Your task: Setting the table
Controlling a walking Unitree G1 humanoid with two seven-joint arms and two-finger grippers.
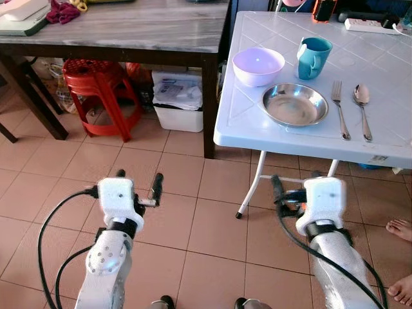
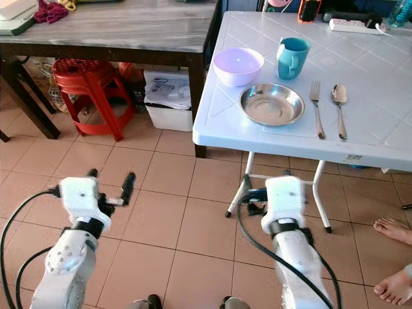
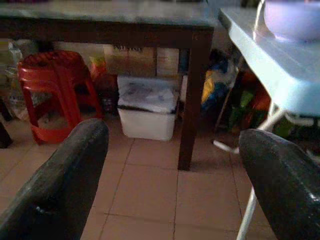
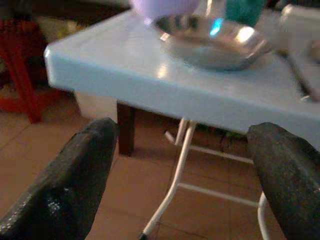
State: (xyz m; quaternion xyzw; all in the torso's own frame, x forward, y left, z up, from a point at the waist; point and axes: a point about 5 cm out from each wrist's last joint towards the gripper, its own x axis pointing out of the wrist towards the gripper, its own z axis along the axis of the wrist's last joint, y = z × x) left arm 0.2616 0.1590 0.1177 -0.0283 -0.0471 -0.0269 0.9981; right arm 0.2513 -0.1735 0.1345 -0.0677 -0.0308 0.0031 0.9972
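I am standing back from the white plastic table (image 1: 244, 122), holding both arms at about table height over the tiled floor, short of its near edge. My left gripper (image 1: 137, 181) is hanging with its two black fingers spread wide and empty; my right gripper (image 4: 180, 175) is also gaping, with nothing between its fingers.

On the table a place setting is sitting together, probably so a diner at the near edge can reach it. The steel plate (image 1: 295, 103), shallow, round and shiny, is lying closest to the table's near edge. Just behind it, the smooth lilac bowl (image 1: 258, 65) and the teal mug (image 1: 313, 57) are standing upright. Beside the plate, a metal fork (image 1: 339, 109) and spoon (image 1: 362, 109) are lying parallel, handles toward the near edge. The setting looks about complete, though I cannot tell whether anything is missing.
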